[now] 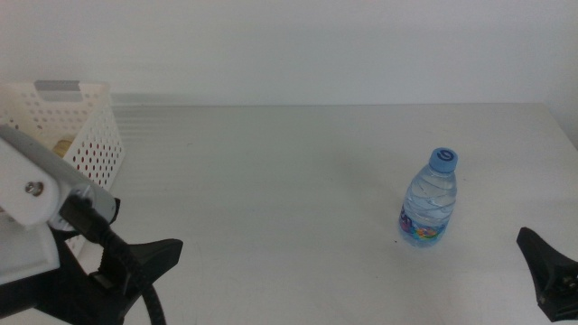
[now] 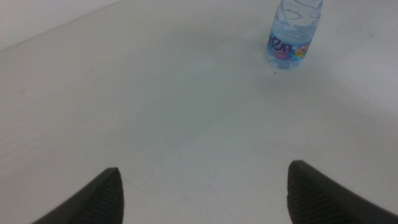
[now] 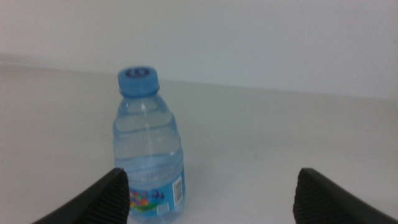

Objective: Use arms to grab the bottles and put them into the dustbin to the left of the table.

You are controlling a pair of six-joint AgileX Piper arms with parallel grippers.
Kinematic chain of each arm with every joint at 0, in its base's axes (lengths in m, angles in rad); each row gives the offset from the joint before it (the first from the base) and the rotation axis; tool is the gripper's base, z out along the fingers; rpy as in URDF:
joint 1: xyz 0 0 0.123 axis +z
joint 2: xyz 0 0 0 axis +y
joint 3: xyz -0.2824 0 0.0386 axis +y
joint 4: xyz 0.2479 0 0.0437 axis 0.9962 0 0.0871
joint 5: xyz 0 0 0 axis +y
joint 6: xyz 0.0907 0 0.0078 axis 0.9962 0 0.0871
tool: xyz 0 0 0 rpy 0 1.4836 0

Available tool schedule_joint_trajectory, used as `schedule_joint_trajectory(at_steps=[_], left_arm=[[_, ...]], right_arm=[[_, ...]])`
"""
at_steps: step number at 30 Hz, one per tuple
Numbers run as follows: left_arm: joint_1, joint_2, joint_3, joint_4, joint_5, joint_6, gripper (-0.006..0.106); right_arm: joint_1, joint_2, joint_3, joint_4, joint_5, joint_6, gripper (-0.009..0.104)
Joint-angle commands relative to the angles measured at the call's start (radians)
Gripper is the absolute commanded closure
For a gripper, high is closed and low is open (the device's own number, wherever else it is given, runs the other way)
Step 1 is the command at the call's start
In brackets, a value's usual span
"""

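Note:
A small clear water bottle (image 1: 431, 200) with a blue cap stands upright on the right half of the table (image 1: 271, 181). It appears far ahead in the left wrist view, bottle (image 2: 291, 34), and close ahead in the right wrist view, bottle (image 3: 148, 155). My left gripper (image 2: 202, 190) is open and holds nothing, high over the table beside the dustbin (image 1: 86, 122). At the picture's lower right, my right gripper (image 3: 211, 193) is open and holds nothing, a short way right of the bottle. Something yellowish (image 1: 61, 144) shows inside the dustbin.
The left arm's white body (image 1: 32, 194) and black cable fill the lower left corner in front of the dustbin. A white wall runs behind the table's far edge.

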Motion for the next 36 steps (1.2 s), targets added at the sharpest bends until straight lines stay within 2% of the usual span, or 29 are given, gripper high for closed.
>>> schedule_joint_trajectory(at_steps=[1,8,13,18,25,30,36], left_arm=[[-0.007,-0.003,-0.027,-0.011,-0.074,-0.016,0.018],[-0.007,-0.003,-0.027,-0.011,-0.074,-0.016,0.018],[-0.007,-0.003,-0.027,-0.011,-0.074,-0.016,0.018],[-0.007,-0.003,-0.027,-0.011,-0.074,-0.016,0.018],[-0.007,-0.003,-0.027,-0.011,-0.074,-0.016,0.018],[-0.007,-0.003,-0.027,-0.011,-0.074,-0.016,0.018],[-0.007,-0.003,-0.027,-0.011,-0.074,-0.016,0.018]], right_arm=[[-0.004,0.039,-0.022,0.004,-0.093,-0.001,0.009],[-0.004,0.158,-0.022,0.003,-0.106,-0.001,0.009],[-0.004,0.259,-0.022,-0.025,-0.197,0.015,0.009],[-0.004,0.388,-0.024,-0.094,-0.435,0.051,0.009],[-0.004,0.619,-0.036,-0.113,-0.735,-0.087,0.009],[-0.004,0.746,-0.11,-0.181,-0.748,-0.163,0.009],[-0.004,0.806,-0.2,-0.186,-0.747,-0.176,0.009]])
